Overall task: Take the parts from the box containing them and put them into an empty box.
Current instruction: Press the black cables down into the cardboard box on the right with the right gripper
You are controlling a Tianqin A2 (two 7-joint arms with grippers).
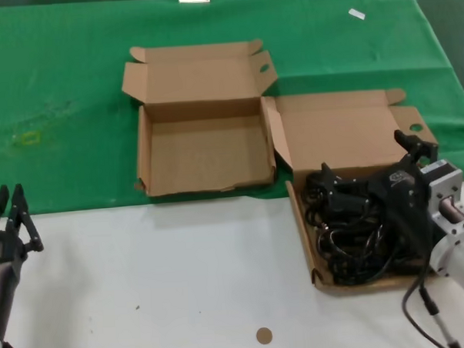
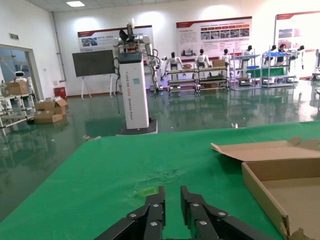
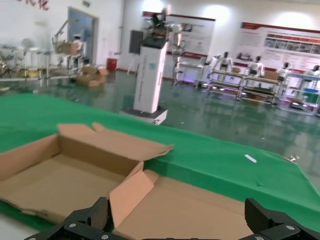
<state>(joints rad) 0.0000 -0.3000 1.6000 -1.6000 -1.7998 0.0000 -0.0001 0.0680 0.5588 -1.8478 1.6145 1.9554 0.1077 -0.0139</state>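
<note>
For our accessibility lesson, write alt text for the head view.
The right gripper, fingers open, hovers above a brown cardboard box of black coiled power cords. An empty cardboard box sits beside it; the left gripper waits far left.

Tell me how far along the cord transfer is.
Nothing is moved yet: the empty box holds nothing. The right gripper is open over the power cords in the right-hand box, gripping none. The left gripper waits nearly shut at the table's near left. All cords remain.
</note>
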